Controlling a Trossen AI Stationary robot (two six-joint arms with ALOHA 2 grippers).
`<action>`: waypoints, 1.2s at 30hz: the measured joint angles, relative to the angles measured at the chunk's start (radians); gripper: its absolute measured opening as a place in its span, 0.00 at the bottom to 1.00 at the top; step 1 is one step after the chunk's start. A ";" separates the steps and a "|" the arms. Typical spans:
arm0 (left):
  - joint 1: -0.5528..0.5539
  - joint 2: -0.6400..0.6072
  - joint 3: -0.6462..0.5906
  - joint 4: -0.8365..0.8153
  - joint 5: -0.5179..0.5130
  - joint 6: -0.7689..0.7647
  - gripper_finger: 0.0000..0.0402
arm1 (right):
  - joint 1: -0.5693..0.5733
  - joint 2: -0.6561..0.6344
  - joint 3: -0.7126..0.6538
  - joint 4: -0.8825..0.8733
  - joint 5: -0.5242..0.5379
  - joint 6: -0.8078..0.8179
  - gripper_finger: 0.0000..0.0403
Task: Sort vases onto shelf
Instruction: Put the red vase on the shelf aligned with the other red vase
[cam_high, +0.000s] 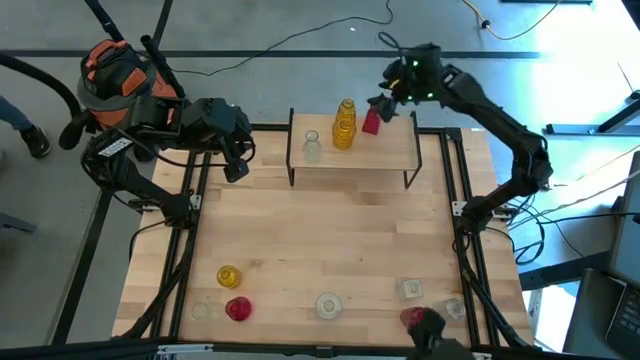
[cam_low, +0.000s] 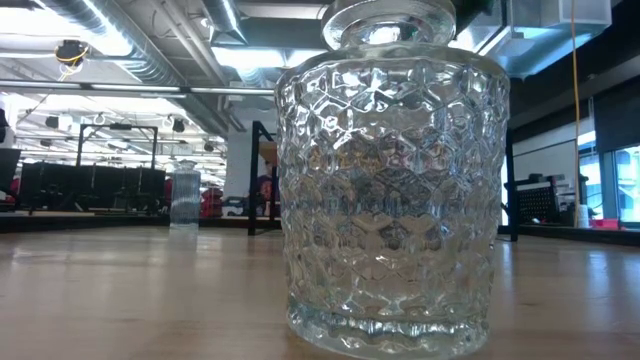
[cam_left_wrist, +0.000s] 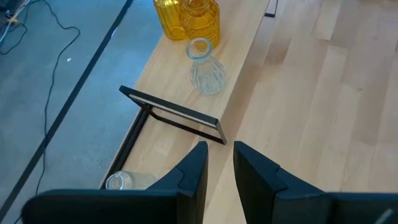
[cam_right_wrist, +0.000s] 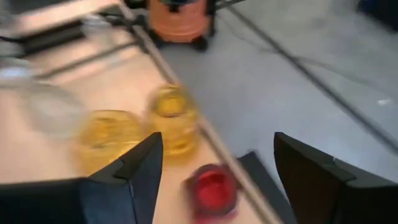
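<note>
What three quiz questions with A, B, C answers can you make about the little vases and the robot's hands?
1. On the shelf, where is the clear vase?
A) left of the yellow vases
B) under the shelf
C) lying on its side

2. How many yellow vases stand on the shelf?
A) none
B) two
C) five

3. The right gripper is:
A) open
B) shut on a yellow vase
C) shut on a clear vase

Answers:
1 A: the high view shows it upright, left of them.
2 B: the left wrist view shows two side by side.
3 A: its fingers spread wide either side of the red vase, not touching it.
</note>
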 joint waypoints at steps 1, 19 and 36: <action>0.000 0.000 0.000 0.000 0.000 0.000 0.17 | 0.000 -0.005 0.026 -0.059 -0.063 0.022 0.64; 0.000 0.000 0.000 0.000 0.022 0.001 0.17 | 1.029 -0.264 0.068 -0.604 0.231 0.679 0.51; 0.000 0.000 0.000 0.001 0.027 0.000 0.17 | 1.777 -0.030 -0.178 -0.424 0.471 1.313 0.51</action>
